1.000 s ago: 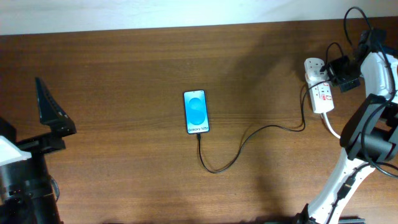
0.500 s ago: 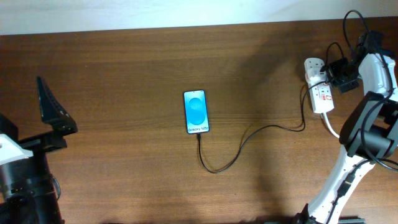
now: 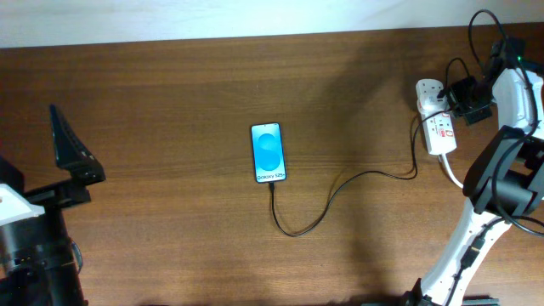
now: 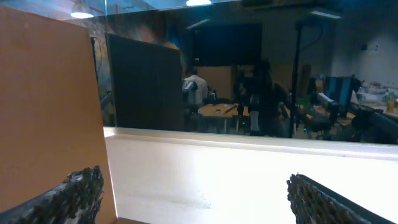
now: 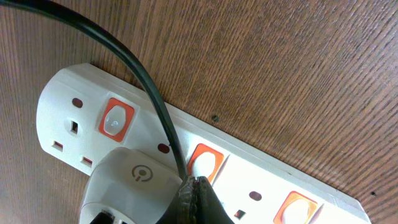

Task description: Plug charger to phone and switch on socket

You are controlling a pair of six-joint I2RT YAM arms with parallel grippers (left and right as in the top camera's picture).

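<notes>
The phone lies screen up at the table's middle, its blue screen lit. The charger's black cable runs from the phone's near end in a loop to the socket, a white power strip at the far right. My right gripper is shut and empty. In the right wrist view its tips rest on the strip at the red-framed switch, beside the white adapter and the cable. My left gripper is open and empty at the far left, and it also shows in the left wrist view.
The strip's thick white cord trails toward the front right beside my right arm's base. A pale wall borders the table's far edge. The left wrist view faces that wall and a room beyond.
My right gripper has stayed still over the power strip. The phone, the cable and my left arm have not moved.
</notes>
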